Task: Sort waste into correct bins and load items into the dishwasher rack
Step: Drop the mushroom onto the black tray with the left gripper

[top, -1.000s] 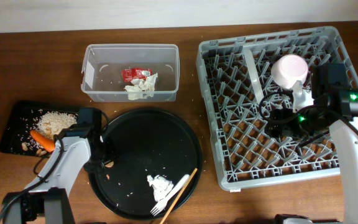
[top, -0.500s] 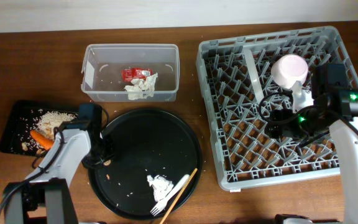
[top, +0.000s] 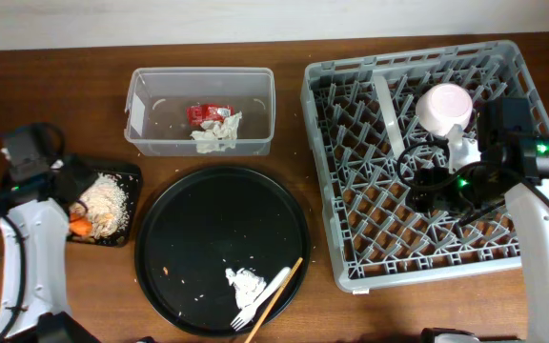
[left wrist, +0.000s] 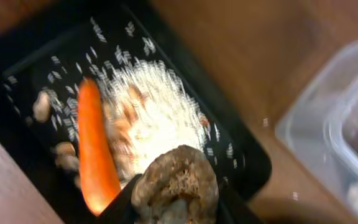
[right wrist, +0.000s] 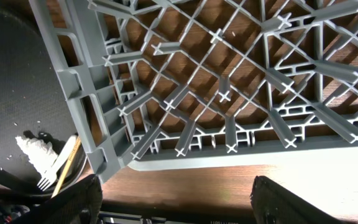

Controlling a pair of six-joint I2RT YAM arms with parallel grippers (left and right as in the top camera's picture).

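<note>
My left gripper [left wrist: 176, 193] is shut on a brown lump of food scrap [left wrist: 178, 180] and holds it above the black food tray [left wrist: 241, 155]. The tray holds a carrot [left wrist: 95, 155] and a heap of rice [left wrist: 160, 112]. In the overhead view the left gripper [top: 70, 202] hangs over the left part of that tray [top: 130, 205]. My right gripper [top: 437, 186] is open and empty above the grey dishwasher rack [top: 351, 276]; its fingers [right wrist: 179, 199] stand wide apart. A pink cup [top: 443, 107] sits in the rack.
A round black plate [top: 208, 229] holds a crumpled tissue [top: 244, 282], a white fork [top: 265, 293] and a chopstick [top: 279, 291]. A clear bin [top: 141, 114] at the back holds a red wrapper [top: 208, 112] and a paper wad [top: 217, 133].
My left arm has swung from the plate's left rim out to the left and now hangs over the food tray with the scrap. The right arm has not moved.
</note>
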